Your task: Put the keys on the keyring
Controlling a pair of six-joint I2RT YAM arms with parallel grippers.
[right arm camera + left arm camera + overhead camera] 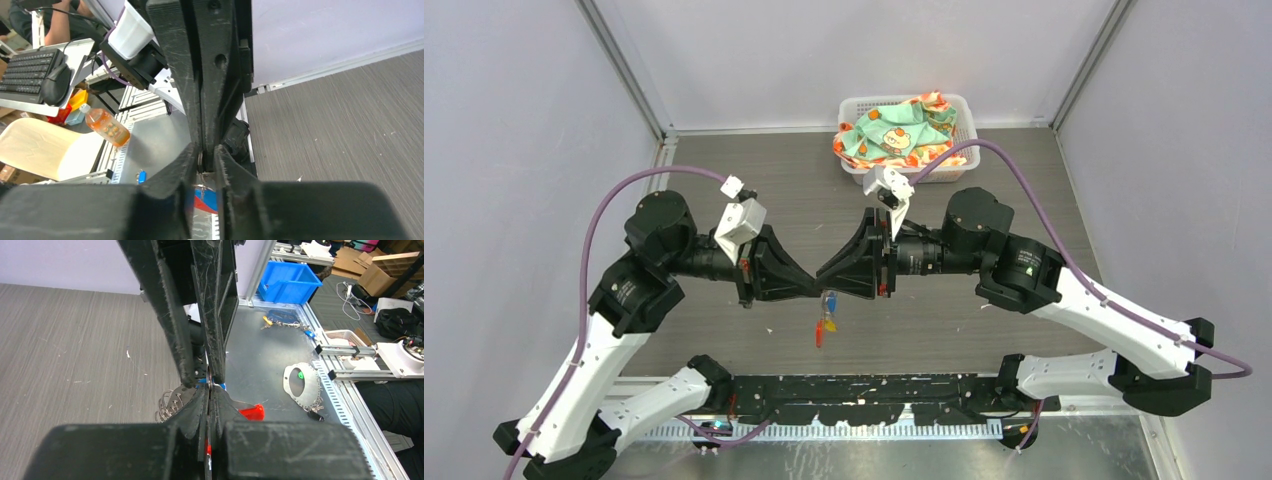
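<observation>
In the top view my left gripper (813,285) and right gripper (823,277) meet tip to tip above the table's front middle. The left gripper (210,391) is shut on the thin metal keyring (213,385), which stands edge-on. Its red tag (252,411) hangs beyond, with a chain-like bunch (169,402) to the left. Under the tips dangle a blue-tagged key (829,300), a yellow-tagged key (829,323) and the red tag (819,336). The right gripper (205,154) has its jaws a little apart around the ring's edge (200,160). The blue tag (206,196) shows below it.
A white basket (964,105) holding a patterned cloth (894,135) stands at the back of the table. The black rail (864,395) with both arm bases runs along the near edge. Side walls close in left and right.
</observation>
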